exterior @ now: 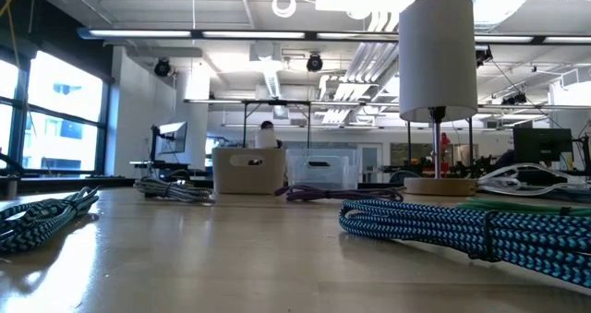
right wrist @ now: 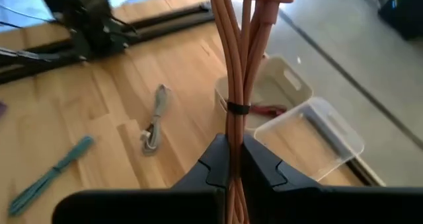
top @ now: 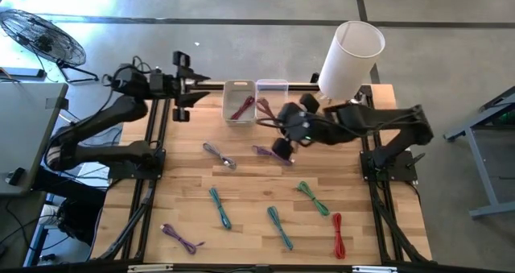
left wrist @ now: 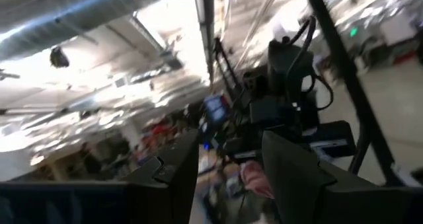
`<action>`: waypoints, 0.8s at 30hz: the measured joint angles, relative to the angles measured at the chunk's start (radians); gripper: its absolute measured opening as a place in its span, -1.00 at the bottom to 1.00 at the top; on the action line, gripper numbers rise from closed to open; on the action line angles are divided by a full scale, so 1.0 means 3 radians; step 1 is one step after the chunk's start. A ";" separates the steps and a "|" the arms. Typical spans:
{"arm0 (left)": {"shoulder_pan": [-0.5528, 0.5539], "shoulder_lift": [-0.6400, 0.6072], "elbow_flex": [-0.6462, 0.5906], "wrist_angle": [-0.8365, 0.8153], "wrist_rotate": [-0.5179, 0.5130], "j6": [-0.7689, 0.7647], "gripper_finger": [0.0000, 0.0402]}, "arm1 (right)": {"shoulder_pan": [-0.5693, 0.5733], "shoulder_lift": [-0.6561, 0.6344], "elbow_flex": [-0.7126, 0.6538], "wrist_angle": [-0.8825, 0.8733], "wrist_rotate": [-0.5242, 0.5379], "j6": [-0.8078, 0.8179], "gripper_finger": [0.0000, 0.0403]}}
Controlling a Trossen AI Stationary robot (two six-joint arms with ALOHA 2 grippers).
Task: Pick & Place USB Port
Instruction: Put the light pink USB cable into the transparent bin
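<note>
Fingers of the right gripper are pinched tight on a bundled salmon-pink braided USB cable, held by a dark tie around its middle. In the right wrist view the bundle's long axis runs straight out from the fingers, plug end farthest from them.

In the high view the right gripper sits centre frame, just below and right of the two bins at the upper middle: an opaque white plastic bin with a red cable already inside, and a clear plastic bin touching its right side. The held cable overlaps the clear bin in this view, with the white bin just to its left; judged from this, the coming move is a short carry up-frame before release. Which bin is meant cannot be told.

The right arm is clearly nearer the bins' open tops. The left gripper is parked at the upper-left rail, beside the white bin, fingers part open and empty.

Left on the wooden bench: grey cable, purple cable right by the right gripper, two teal cables, green cable, red cable, a second purple cable.
</note>
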 joint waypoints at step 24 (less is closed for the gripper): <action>0.0494 -0.1087 0.0000 -0.2038 0.0006 0.0720 -0.19 | -0.0992 0.0404 -0.0364 0.1061 -0.0886 0.0454 -0.96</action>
